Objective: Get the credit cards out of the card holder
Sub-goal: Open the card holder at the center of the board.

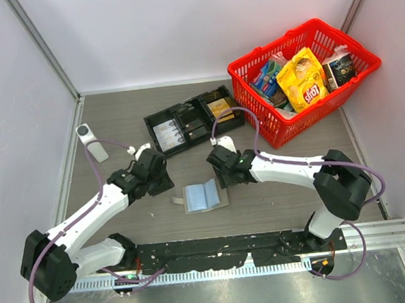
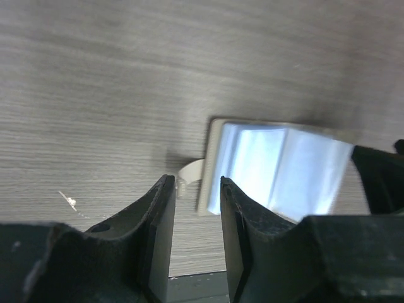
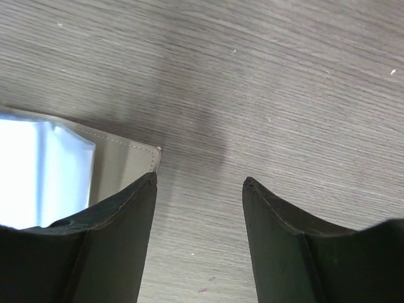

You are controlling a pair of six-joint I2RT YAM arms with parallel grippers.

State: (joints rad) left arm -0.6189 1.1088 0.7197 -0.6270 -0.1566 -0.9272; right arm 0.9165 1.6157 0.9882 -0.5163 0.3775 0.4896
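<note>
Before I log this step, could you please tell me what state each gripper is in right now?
Left gripper: jaws slightly open, holding nothing.
Right gripper: jaws partly open, holding nothing.

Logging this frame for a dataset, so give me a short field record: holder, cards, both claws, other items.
holder: small grey flat card holder, lying open
cards: pale blue glossy cards, inside it
left claw: open, empty, beside holder
right claw: open, empty, beside holder
other: long black compartmented tray, red plastic basket
</note>
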